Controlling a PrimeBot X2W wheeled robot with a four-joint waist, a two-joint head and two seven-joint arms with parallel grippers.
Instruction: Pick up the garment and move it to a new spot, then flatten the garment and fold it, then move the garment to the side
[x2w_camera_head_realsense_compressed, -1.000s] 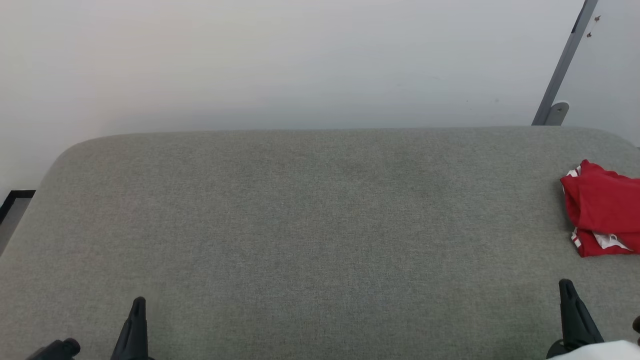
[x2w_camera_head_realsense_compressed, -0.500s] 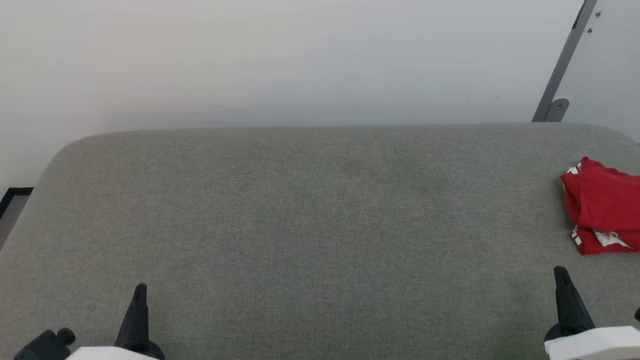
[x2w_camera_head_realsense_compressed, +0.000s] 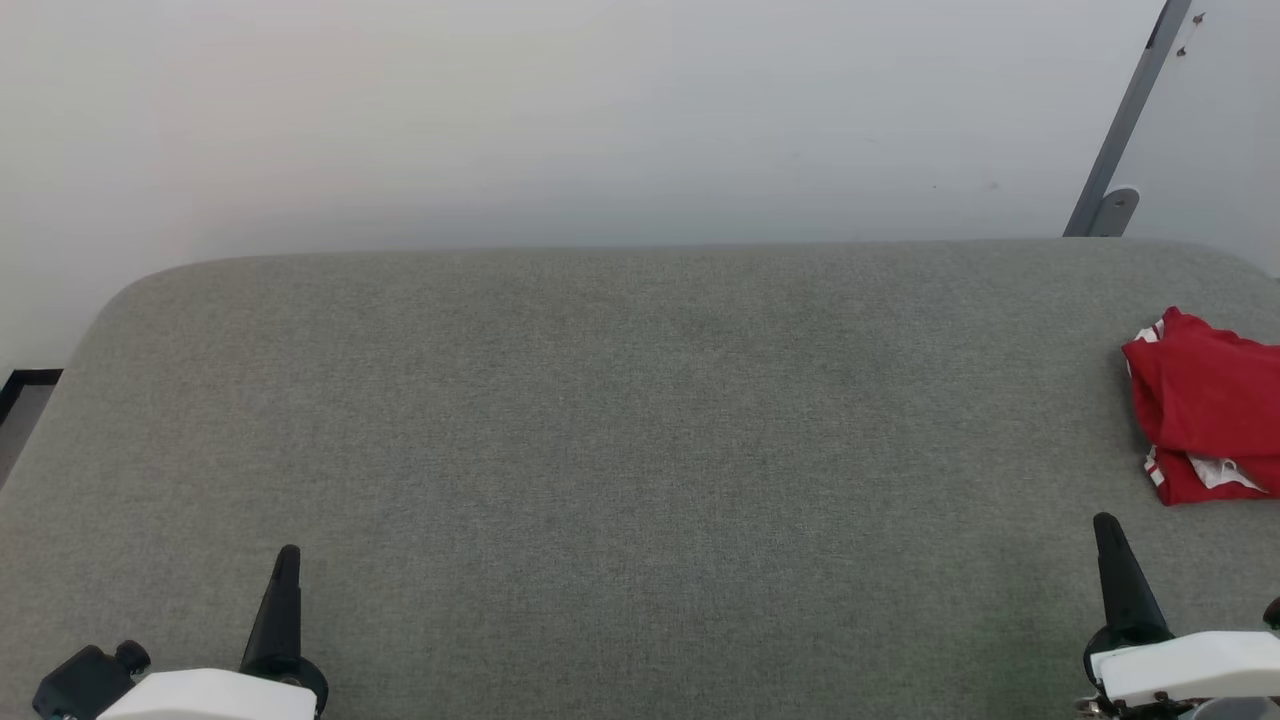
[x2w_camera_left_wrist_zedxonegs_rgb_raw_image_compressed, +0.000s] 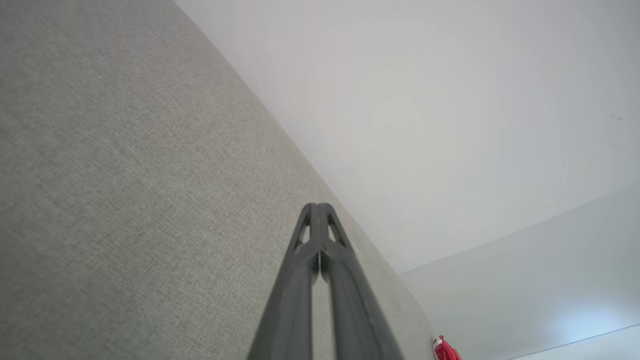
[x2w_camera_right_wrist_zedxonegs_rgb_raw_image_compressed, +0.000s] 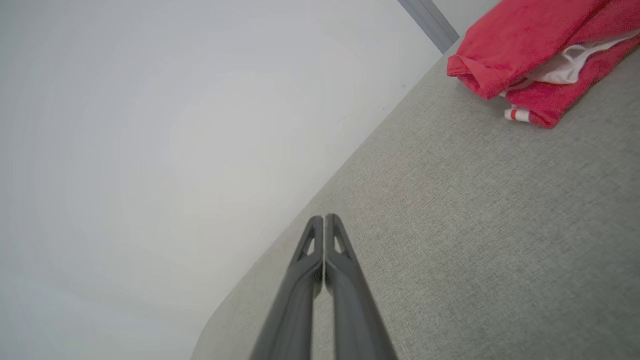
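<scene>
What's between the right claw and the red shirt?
Just bare grey cushion lies between the right claw and the shirt, seen in the head and right wrist views.

We've got a big grey fabric-covered surface (x2w_camera_head_realsense_compressed: 600, 420) up against a plain white wall (x2w_camera_head_realsense_compressed: 500, 120), with a slanted grey metal bar (x2w_camera_head_realsense_compressed: 1132, 110) at the far right.

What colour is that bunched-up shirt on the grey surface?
The garment is red, with white patches and red-white striped trim; clearest in the right wrist view.
</scene>
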